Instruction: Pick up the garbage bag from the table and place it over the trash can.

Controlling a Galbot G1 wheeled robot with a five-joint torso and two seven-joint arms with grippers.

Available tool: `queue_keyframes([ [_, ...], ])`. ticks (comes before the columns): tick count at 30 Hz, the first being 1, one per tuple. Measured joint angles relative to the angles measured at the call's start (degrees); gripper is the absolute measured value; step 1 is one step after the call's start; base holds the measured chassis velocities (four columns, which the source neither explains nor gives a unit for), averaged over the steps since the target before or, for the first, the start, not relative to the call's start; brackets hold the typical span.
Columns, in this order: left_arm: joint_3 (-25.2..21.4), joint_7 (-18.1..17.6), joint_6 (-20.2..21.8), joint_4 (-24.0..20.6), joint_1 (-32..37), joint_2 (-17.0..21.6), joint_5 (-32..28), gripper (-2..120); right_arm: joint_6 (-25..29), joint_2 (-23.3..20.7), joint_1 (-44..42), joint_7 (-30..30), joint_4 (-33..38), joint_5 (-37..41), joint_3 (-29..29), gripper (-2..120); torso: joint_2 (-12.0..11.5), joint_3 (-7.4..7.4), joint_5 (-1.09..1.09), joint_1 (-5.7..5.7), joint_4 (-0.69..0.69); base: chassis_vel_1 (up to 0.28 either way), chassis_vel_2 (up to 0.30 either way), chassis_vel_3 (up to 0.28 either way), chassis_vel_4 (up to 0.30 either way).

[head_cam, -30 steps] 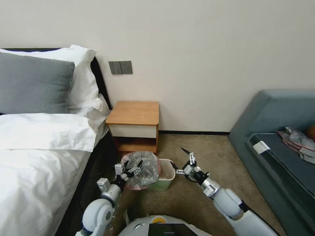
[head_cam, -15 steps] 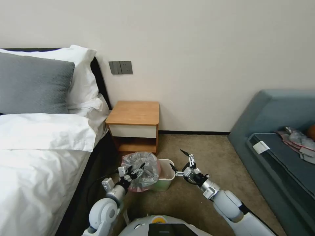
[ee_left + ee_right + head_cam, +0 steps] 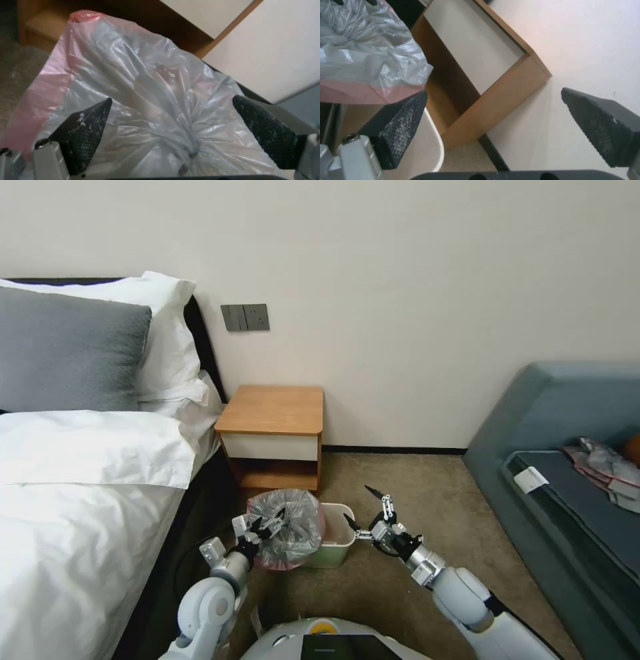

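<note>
Head view, bedroom corner w/ carpeted floor. The garbage bag [image 3: 288,525], translucent grey w/ a pink edge, is bunched over the robot's-left half of the trash can [image 3: 337,543]; the can's right half is uncovered, cream inside. The can stands on the carpet in front of the table [image 3: 273,410], whose orange-brown tabletop carries nothing.

Left gripper [image 3: 267,525]: at the bag's near-left side, fingers spread apart. Left wrist view: the two black textured fingertips [image 3: 85,130] flank the crumpled plastic [image 3: 150,105], which bulges between them; whether either pad touches the film cannot be told. Pink band runs along one side of the bag in this view; the table's shelf and white drawer front lie behind it.

Right gripper [image 3: 369,512]: beside the can's right rim, fingers wide apart, nothing between them. One fingertip points up toward the wall, the other lies near the rim. Right wrist view: the fingertip pads [image 3: 403,125] frame the table's side panel [image 3: 493,105]; the can's cream rim [image 3: 435,140] curves just beside one pad, and the bag [image 3: 363,57] hangs above that corner, pink hem lowest.

Surroundings: bed [image 3: 80,480] w/ white linen and grey pillow at robot's left; blue-grey sofa [image 3: 567,460] at right.
</note>
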Motion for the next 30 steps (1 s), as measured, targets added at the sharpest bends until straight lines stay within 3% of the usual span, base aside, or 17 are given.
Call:
queue_keyframes([
  [6,0.1,-1.3,4.3,1.4,-1.0,-0.3,5.5,92,0.0,0.4,-0.3,0.0,-0.1,-0.2,0.0,100,0.0,0.0,0.0,0.0,0.0,0.0,0.0,0.0,0.0],
  [10,0.1,1.3,7.7,1.8,-1.3,-0.7,8.9,94,0.0,0.5,-0.4,0.0,-0.1,-0.2,0.1,100,0.0,0.0,0.0,0.0,0.0,0.0,0.0,0.0,0.0],
  [14,0.2,3.4,8.9,1.8,-1.3,-1.4,10.5,94,0.1,0.8,-0.6,0.2,-0.2,-0.1,0.2,100,0.0,0.0,0.0,0.0,0.0,0.0,0.0,0.0,0.0],
  [20,0.5,3.6,9.0,1.7,-1.5,-2.2,10.8,91,0.1,1.0,-0.5,0.2,-0.2,-0.1,0.2,100,0.0,0.0,0.0,0.0,-0.01,0.0,0.0,0.0,0.0],
  [25,0.2,3.2,6.9,1.3,-1.0,-2.6,10.8,81,0.3,1.2,-0.5,0.2,-0.6,-0.3,0.1,100,0.0,0.0,0.0,0.0,0.0,0.0,0.0,0.0,0.0],
  [30,-0.1,3.0,6.2,1.9,-1.0,-2.9,11.3,59,0.3,1.6,-0.1,0.2,-0.9,-0.5,-0.3,100,0.0,0.0,0.0,0.0,0.0,0.0,0.0,0.0,0.0],
])
